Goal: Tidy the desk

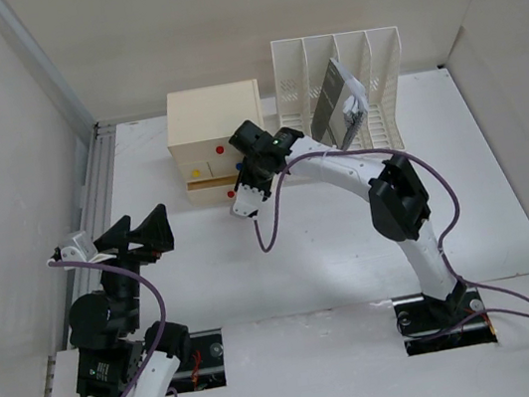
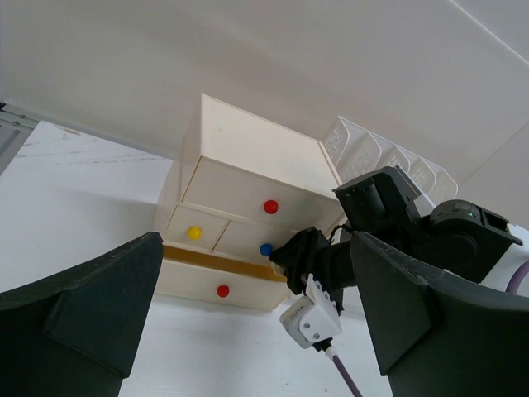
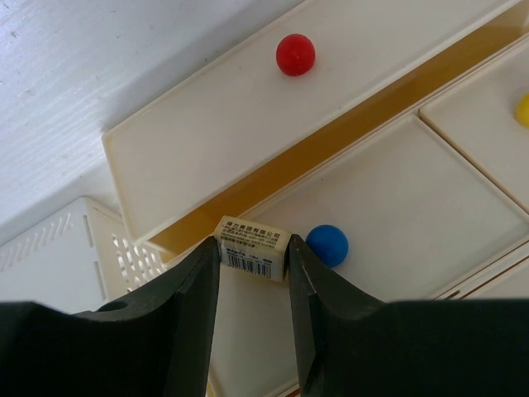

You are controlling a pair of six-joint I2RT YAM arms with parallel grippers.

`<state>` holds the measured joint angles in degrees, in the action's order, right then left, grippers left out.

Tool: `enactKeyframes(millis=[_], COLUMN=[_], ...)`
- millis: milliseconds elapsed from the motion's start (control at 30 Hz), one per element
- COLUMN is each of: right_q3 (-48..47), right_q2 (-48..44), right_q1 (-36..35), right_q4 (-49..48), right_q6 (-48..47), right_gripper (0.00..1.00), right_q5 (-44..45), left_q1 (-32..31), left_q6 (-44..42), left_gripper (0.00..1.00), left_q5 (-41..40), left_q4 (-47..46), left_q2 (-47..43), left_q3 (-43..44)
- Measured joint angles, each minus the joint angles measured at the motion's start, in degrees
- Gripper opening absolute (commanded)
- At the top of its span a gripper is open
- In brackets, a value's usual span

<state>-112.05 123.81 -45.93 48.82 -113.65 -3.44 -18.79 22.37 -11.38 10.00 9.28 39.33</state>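
The right gripper (image 3: 254, 258) is clamped on a small white eraser (image 3: 252, 246) with a barcode label, pinching it by two opposite sides. Directly ahead of the fingertips stands a cream drawer box (image 1: 216, 126). Its lowest drawer (image 3: 223, 124), the one with a red knob (image 3: 295, 54), is pulled out a little, showing a narrow golden slot (image 3: 331, 141). The eraser sits at the near lip of that slot, just beside a blue knob (image 3: 327, 246) on the drawer above.

The step in hand appears to be dropping the eraser into the open drawer. The slot looks barely wider than the eraser. It would be best to bring the tips fully over the opening, turn the eraser's long side along the slot, lower it, and only then release. Steer clear of the blue knob and avoid nudging the drawer shut.

The left gripper (image 1: 139, 233) waits well off to the left, fingers spread wide and holding nothing. The white desk (image 1: 333, 248) lies beneath both grippers, carrying the drawer box and a slotted file rack (image 1: 336, 76) further right.
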Motion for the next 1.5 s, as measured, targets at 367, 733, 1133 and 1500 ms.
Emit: enactKeyframes(millis=[367,733,1133,1500], right_q3=[1.1,1.9,2.4,-3.0], right_q2=[0.0,0.0,-2.2,-2.1], right_q1=[0.0,0.0,-1.0,-3.2], right_q4=[-0.1,-0.8,-1.7,8.2], right_q6=[0.0,-0.2,-0.5,1.3], right_gripper=[0.44,0.58,0.0,0.0], right_q5=[0.2,0.7,-1.8,-7.0], left_q1=[0.0,0.0,0.0,0.0], left_q6=[0.0,0.0,0.0,0.0], left_gripper=[0.96,0.96,0.96,0.96], left_q5=[0.0,0.0,0.0,0.0], left_q4=[0.0,0.0,0.0,0.0], left_q2=[0.0,0.0,0.0,0.0], left_q3=[0.0,0.0,0.0,0.0])
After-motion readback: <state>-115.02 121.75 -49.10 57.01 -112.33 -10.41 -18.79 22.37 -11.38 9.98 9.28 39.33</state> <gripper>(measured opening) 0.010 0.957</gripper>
